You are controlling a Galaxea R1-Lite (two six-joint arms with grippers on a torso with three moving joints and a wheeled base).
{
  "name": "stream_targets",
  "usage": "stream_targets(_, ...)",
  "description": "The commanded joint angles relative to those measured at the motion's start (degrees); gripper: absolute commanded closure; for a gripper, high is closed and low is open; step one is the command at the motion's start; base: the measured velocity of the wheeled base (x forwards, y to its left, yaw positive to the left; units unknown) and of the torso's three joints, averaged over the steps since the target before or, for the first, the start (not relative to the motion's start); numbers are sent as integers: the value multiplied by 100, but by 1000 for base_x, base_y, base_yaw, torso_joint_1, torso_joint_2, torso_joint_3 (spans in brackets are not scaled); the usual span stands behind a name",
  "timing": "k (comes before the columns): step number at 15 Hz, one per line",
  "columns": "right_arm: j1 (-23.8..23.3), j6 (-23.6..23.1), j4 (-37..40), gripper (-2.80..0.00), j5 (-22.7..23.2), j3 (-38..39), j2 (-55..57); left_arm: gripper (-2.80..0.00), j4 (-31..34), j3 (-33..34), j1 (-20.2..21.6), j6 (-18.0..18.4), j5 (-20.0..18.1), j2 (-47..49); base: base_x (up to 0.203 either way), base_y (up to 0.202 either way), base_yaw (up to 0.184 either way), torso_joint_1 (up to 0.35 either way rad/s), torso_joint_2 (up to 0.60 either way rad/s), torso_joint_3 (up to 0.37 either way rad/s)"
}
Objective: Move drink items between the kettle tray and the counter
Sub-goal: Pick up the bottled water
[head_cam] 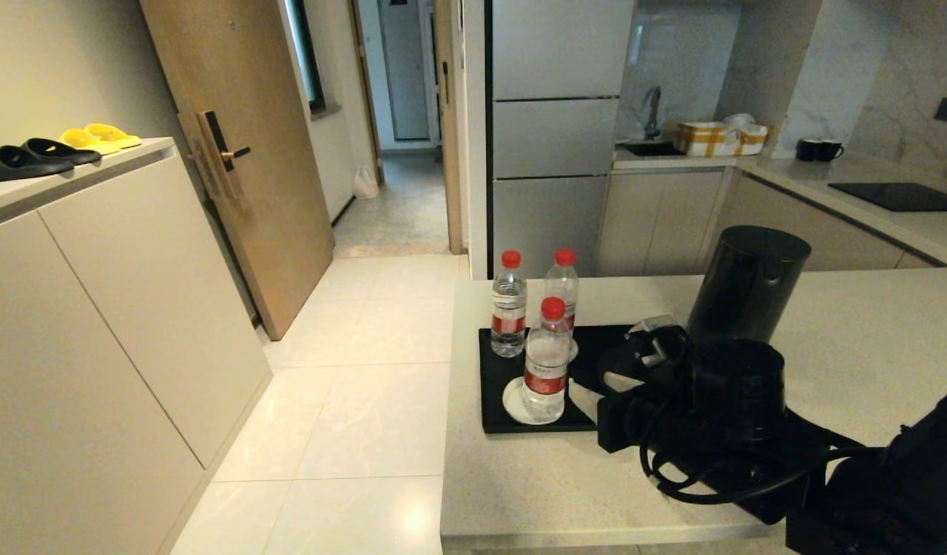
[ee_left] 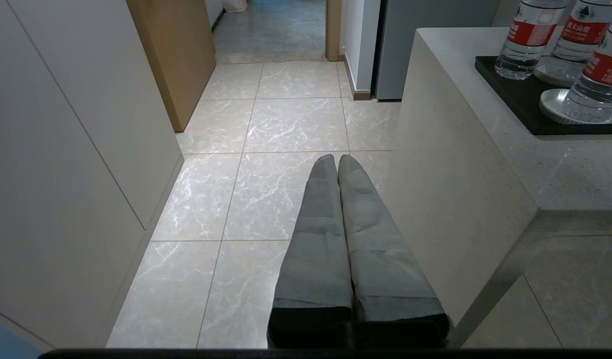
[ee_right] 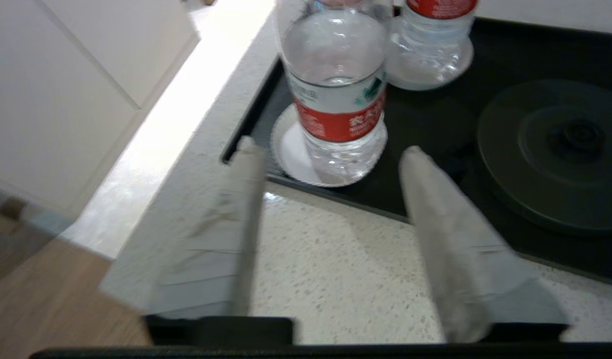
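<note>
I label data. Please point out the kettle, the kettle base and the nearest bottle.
kettle (head_cam: 747, 281), head view, its body.
kettle base (ee_right: 560, 149), right wrist view, its top.
nearest bottle (head_cam: 545, 362), head view, its middle.

Black slippers (head_cam: 22, 162) and yellow slippers (head_cam: 99, 139) sit on the cream cabinet (head_cam: 119, 308) at 9 o'clock, two black mugs (head_cam: 819, 149) near the hob (head_cam: 901, 196) around 2 o'clock.
</note>
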Motion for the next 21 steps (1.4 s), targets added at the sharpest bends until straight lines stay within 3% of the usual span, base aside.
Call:
stream_targets(1,84,-13,-301,-280,-307,3,369,0,1,1,2,2,4,7,0,0,0,0,0,0)
stream_targets(5,152,-366,-1544,-280,-860,-12,1280,0,1,1,2,2,-2,1,0,0,0,0,0,0)
stream_targets(7,155,-441,-1700,-280,-1068,-176,1434,0,1,1,2,2,-5,7,0,0,0,0,0,0)
stream_targets(15,71,-427,-1186,-280,-869,-839,1614,0,1,1,2,2,4,7,0,0,0,0,0,0)
stream_targets(21,-300,-426,-576,-280,-832,-2072,2103,0,1,1,2,2,3,7,0,0,0,0,0,0)
